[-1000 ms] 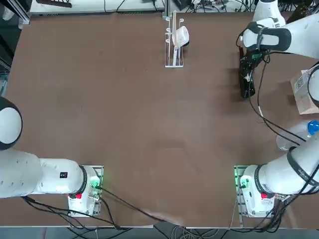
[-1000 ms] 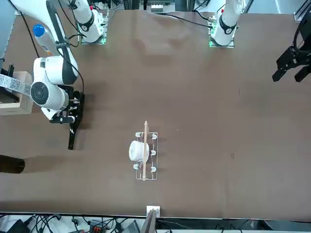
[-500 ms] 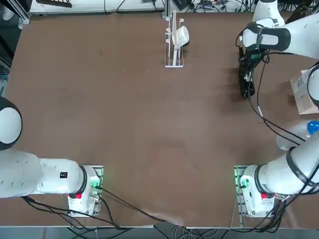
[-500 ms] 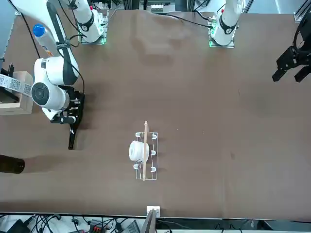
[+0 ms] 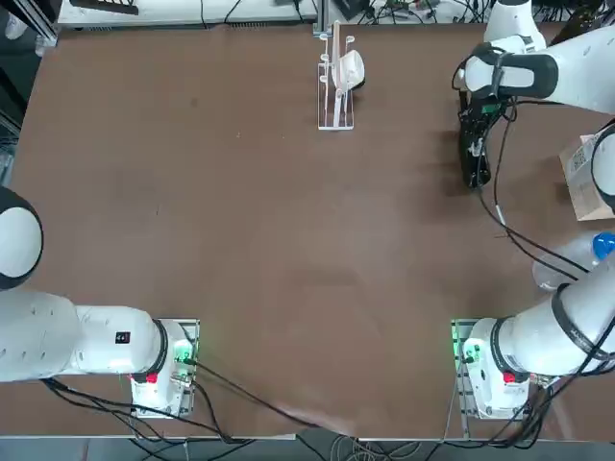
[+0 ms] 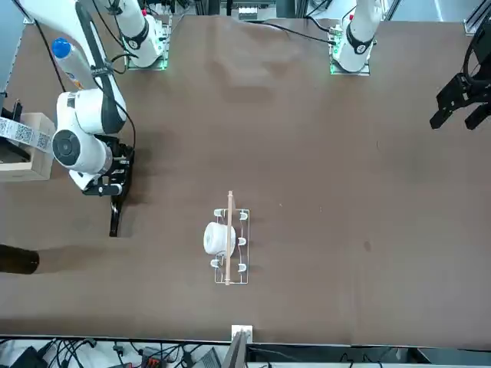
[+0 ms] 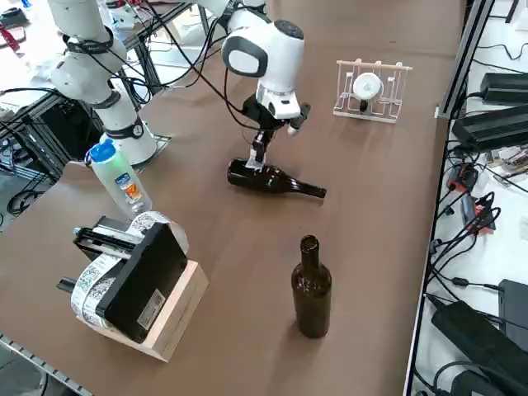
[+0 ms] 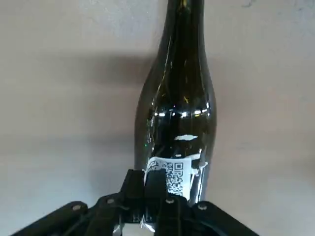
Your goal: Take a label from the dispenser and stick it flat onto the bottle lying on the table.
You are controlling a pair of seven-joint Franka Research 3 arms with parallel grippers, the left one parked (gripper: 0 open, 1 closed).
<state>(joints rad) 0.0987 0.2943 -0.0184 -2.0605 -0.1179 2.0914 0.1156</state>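
- I have the right gripper (image 8: 151, 189) low over the body of the bottle (image 7: 268, 179), which lies on its side on the bench (image 5: 288, 240) with its neck pointing away from the arm's base.
- The fingers (image 8: 133, 184) are pressed together, their tips right at the label (image 8: 173, 178); I cannot tell whether they pinch its edge or only press on it.
- The label sits on the dark glass with its code marks showing, near the bottle's base end. One edge looks slightly lifted or creased, so I judge it is not yet fully flat.
- By my reading, this is the sticking step: the dispenser (image 7: 132, 276) stands well apart at the near corner, its job done.
- Next I would stroke the closed tips along the label to smooth it down, pressing lightly so the round bottle does not roll.
- The upright brown bottle (image 7: 311, 289) and the plastic bottle with the blue cap (image 7: 118, 176) stay out of my path.
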